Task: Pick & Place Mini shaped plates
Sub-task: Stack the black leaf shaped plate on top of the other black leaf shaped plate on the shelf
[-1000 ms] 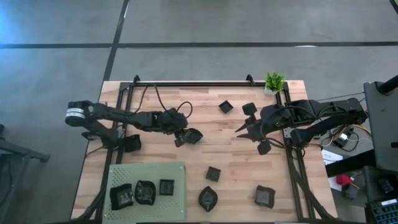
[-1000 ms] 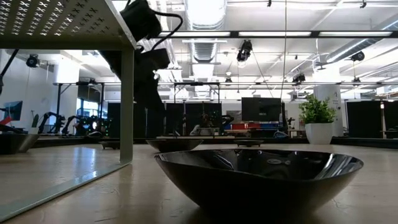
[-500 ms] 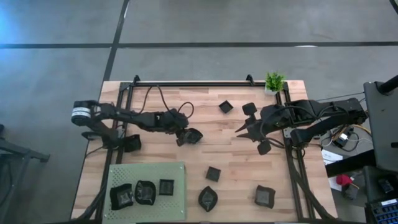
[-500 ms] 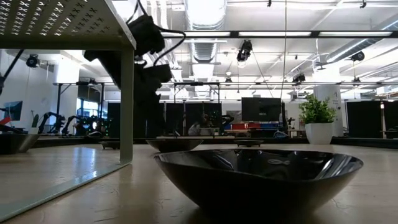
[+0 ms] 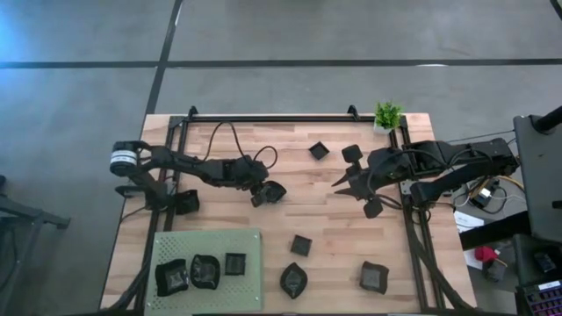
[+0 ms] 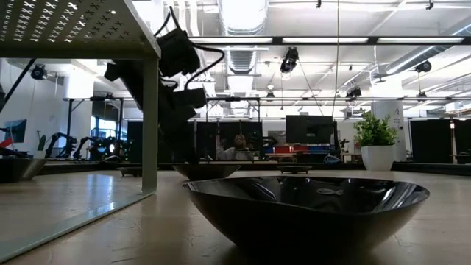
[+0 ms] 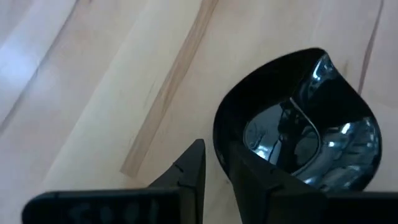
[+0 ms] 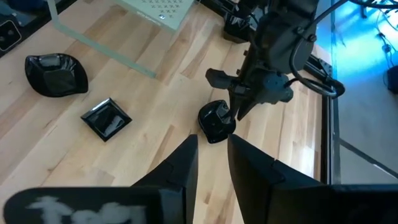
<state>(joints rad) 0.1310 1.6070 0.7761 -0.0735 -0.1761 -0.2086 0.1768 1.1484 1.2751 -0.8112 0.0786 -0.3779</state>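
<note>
I am lowering my partly open left pincer around the rim of a leaf-shaped mini plate (image 5: 273,190) near the middle of the wooden surface (image 5: 325,219), one finger (image 7: 189,171) outside the wall. My right pincer (image 5: 342,182) hovers toward the right edge; it is partly open. Three plates (image 5: 204,270) sit on the green perforated stand (image 5: 211,243) at the front-left corner.
</note>
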